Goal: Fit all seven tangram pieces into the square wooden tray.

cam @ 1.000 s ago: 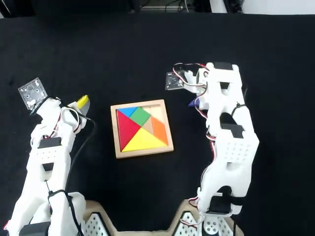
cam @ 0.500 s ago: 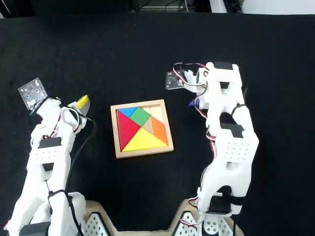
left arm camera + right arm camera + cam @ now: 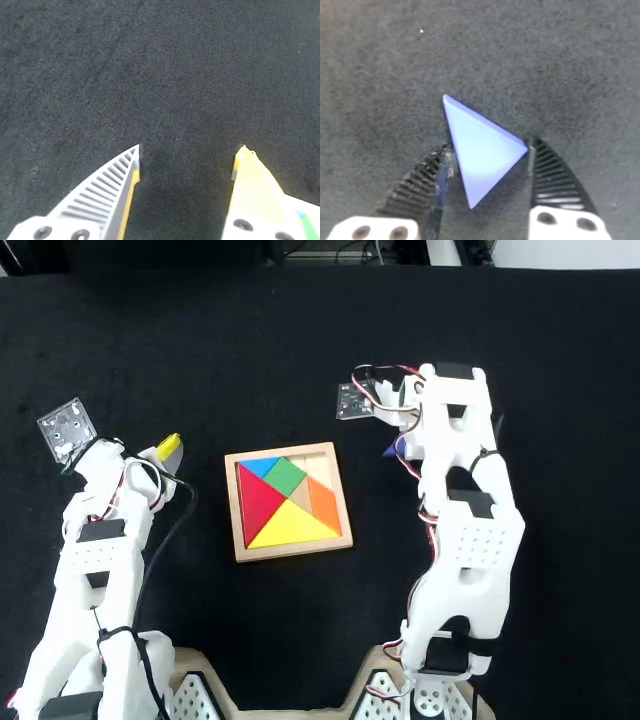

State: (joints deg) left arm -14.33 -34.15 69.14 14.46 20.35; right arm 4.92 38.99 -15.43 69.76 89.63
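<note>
The square wooden tray (image 3: 285, 551) lies mid-table with red, yellow, orange, green and blue pieces in it; a bare wood gap shows near its far right corner. A blue-purple triangle (image 3: 480, 145) lies flat on the black cloth to the right of the tray, and a tip of it (image 3: 391, 449) peeks out under the right arm. My right gripper (image 3: 487, 150) straddles it, one fingertip on its edge and the other on its corner. My left gripper (image 3: 187, 160) hangs open over bare cloth left of the tray, its yellow finger (image 3: 168, 450) showing from above.
Black cloth covers the whole table. Small clear-grey square plates (image 3: 353, 403) sit at the far left (image 3: 66, 427) and beside the right arm's wrist. Both arm bases stand at the near edge.
The right arm has shifted very slightly over the triangle. The left arm and the tray's pieces have not moved.
</note>
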